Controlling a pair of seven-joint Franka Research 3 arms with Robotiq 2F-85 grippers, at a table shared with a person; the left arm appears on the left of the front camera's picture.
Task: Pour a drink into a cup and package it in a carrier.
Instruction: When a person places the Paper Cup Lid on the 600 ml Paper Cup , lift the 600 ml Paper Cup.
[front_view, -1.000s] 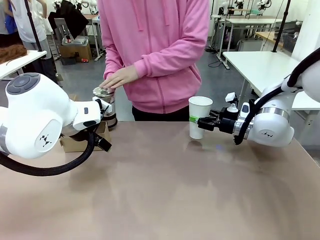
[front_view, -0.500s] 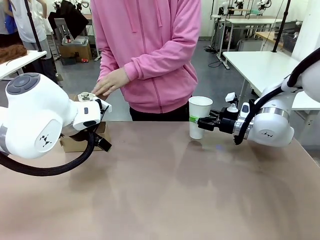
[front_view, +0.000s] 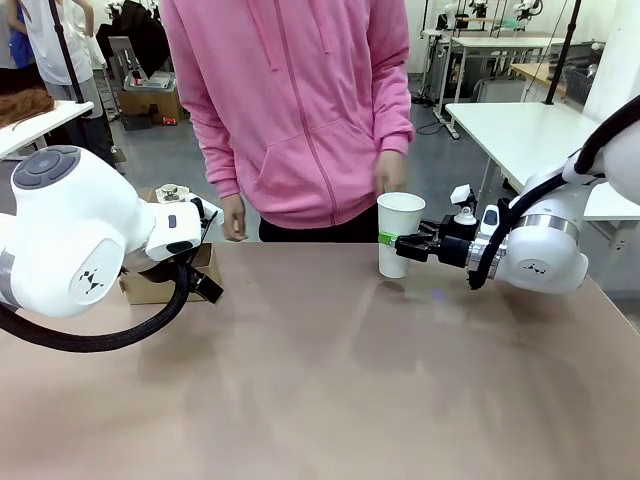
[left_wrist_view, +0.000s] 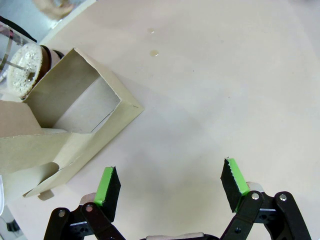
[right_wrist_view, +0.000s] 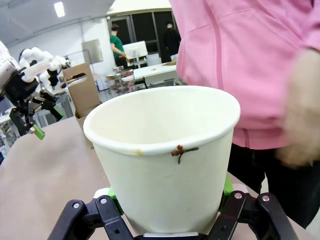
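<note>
The white paper cup stands on the table right of centre, and my right gripper is shut on its lower half. In the right wrist view the cup sits between the green pads, with a brown drip under its rim; its inside bottom is hidden. The press pot with the drink stands behind a brown cardboard box; a thin brown band shows under its lid. My left gripper hangs open over bare table beside that box. The carrier is that box.
A person in a pink hoodie stands at the far edge, one hand just above the cup, the other hanging near the box. My left arm covers the left corner. A few drops lie on the table.
The person set the press pot down behind the box, let go of it and shifted right, bringing one hand near the cup. Neither arm has moved.
</note>
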